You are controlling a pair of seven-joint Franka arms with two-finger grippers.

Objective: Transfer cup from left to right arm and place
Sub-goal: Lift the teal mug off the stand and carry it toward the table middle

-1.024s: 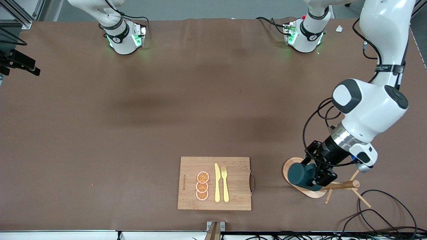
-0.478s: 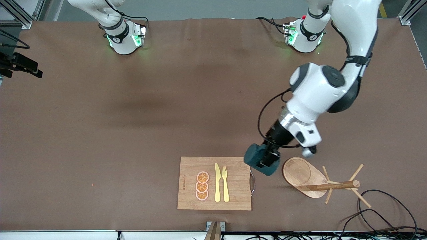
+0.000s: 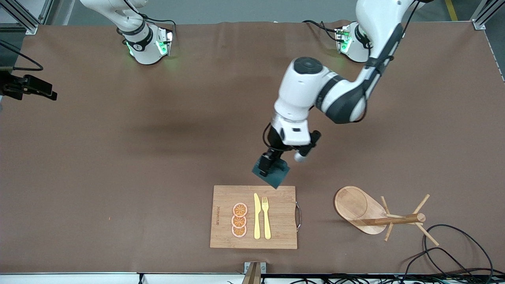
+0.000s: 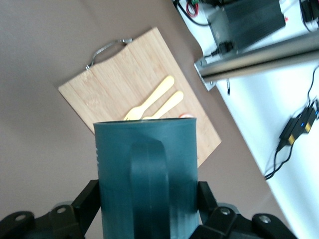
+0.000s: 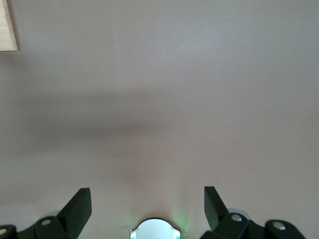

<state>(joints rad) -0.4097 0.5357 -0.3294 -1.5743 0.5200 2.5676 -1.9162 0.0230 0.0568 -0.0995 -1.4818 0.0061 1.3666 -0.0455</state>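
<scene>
My left gripper (image 3: 270, 165) is shut on the dark teal cup (image 3: 275, 174) and holds it in the air over the edge of the cutting board (image 3: 223, 197) that faces the arms' bases. In the left wrist view the cup (image 4: 147, 169) fills the middle, handle toward the camera, with a black finger (image 4: 88, 199) pressed on each side; its inside is hidden. My right gripper (image 5: 147, 199) is open and empty, high over bare brown table, and shows in its own wrist view and at the left edge of the front view.
The cutting board carries a yellow knife (image 3: 257, 216), a yellow fork (image 3: 266, 217) and three orange slices (image 3: 239, 220). A wooden peg rack (image 3: 369, 213) lies toward the left arm's end. Cables (image 3: 446, 252) lie near the front edge.
My left arm has carried the cup from the peg rack's base across toward the middle of the table, and now holds it by the cutting board's edge. My right gripper has shifted slightly.
</scene>
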